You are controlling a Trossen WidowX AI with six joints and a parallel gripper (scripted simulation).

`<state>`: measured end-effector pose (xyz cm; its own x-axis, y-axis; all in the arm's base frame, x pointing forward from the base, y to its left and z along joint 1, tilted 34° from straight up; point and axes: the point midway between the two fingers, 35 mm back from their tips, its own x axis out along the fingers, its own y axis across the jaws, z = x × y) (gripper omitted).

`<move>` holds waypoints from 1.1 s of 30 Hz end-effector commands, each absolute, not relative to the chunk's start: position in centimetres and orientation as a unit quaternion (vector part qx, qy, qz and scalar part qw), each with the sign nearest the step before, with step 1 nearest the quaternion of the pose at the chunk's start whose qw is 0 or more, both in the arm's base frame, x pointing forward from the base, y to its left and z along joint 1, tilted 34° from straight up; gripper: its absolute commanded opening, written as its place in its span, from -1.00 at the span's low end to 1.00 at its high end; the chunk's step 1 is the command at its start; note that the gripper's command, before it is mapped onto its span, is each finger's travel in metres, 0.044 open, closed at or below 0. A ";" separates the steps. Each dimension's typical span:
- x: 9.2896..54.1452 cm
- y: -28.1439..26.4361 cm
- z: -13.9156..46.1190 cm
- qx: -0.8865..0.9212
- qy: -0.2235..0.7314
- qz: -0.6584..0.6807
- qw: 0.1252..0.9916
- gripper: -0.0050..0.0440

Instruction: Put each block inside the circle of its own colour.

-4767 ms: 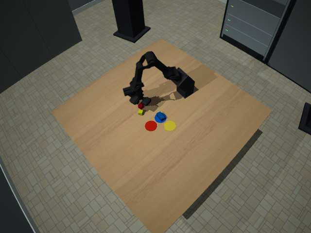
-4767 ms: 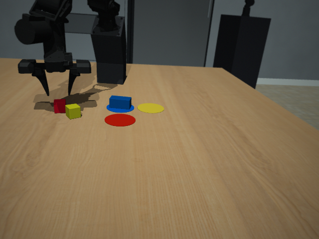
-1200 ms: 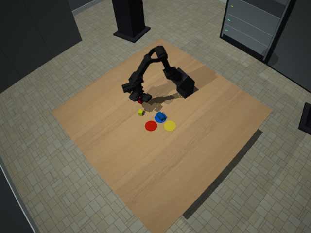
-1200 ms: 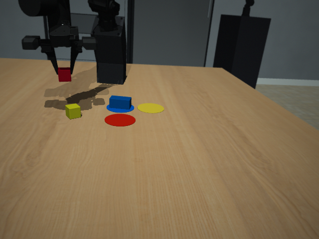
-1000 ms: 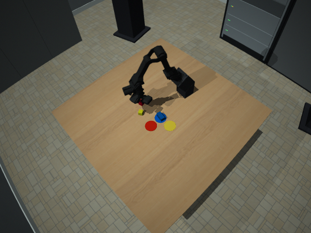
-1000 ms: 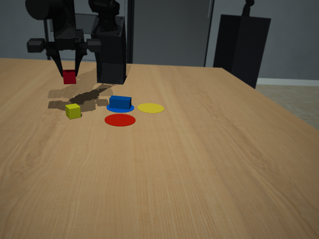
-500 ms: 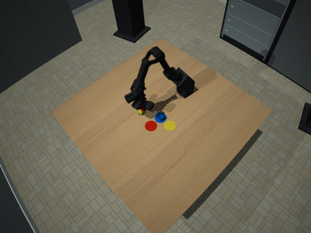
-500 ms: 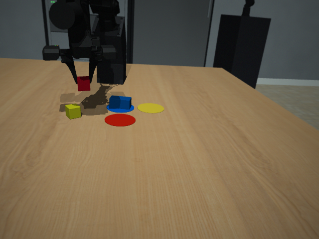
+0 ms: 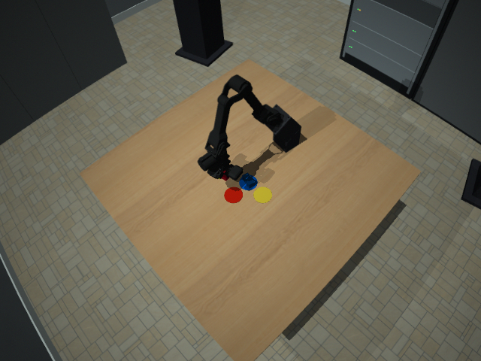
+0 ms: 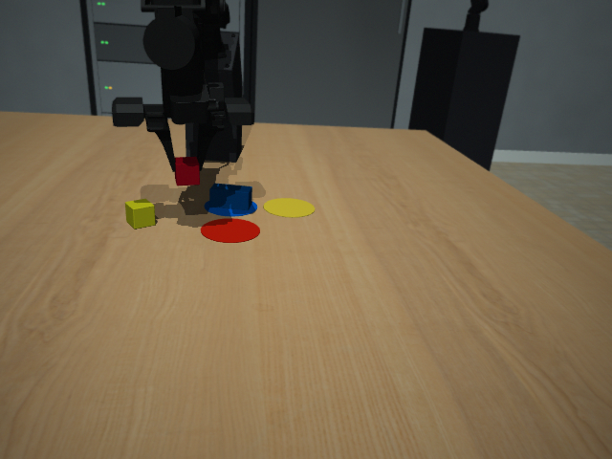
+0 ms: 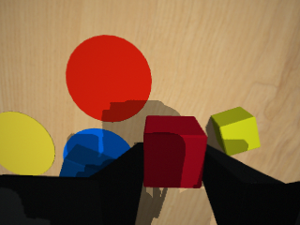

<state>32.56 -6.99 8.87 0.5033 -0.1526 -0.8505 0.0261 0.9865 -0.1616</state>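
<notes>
Gripper [image 10: 187, 165] fingers are clamped on the red block [image 10: 186, 170], holding it off the table [image 10: 395, 296] in the upper left of the exterior view. Below and right of it lies the red circle [image 10: 229, 230], with nothing on it. Just behind that, the blue block [image 10: 230, 195] sits on the blue circle [image 10: 231, 209], and the yellow circle [image 10: 289, 207] lies to the right. At the left, the yellow block [image 10: 140, 213] rests on the wood, well apart from its circle.
</notes>
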 end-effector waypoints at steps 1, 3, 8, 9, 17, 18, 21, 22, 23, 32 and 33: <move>33.6 -6.1 9.4 -0.065 0.486 -0.056 0.870 -0.37; 33.7 -5.8 9.4 -0.065 0.485 -0.056 0.870 -0.37; 34.4 -4.3 9.3 -0.065 0.482 -0.058 0.872 -0.37; 34.6 -4.0 9.3 -0.065 0.481 -0.058 0.872 -0.37; 35.5 -1.7 9.2 -0.066 0.474 -0.060 0.876 -0.37; 35.5 -1.7 9.2 -0.066 0.474 -0.060 0.876 -0.37; 35.6 -1.3 9.2 -0.066 0.473 -0.060 0.876 -0.37; 35.7 -1.2 9.1 -0.066 0.473 -0.060 0.877 -0.37; 35.7 -1.1 9.1 -0.066 0.472 -0.060 0.877 -0.37; 35.8 -1.1 8.1 -0.066 0.477 -0.059 0.874 -0.37; 36.0 -1.2 7.8 -0.066 0.477 -0.059 0.874 -0.37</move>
<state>35.57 -1.00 8.18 0.5325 -0.1671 -0.8297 0.0373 0.9840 -0.1742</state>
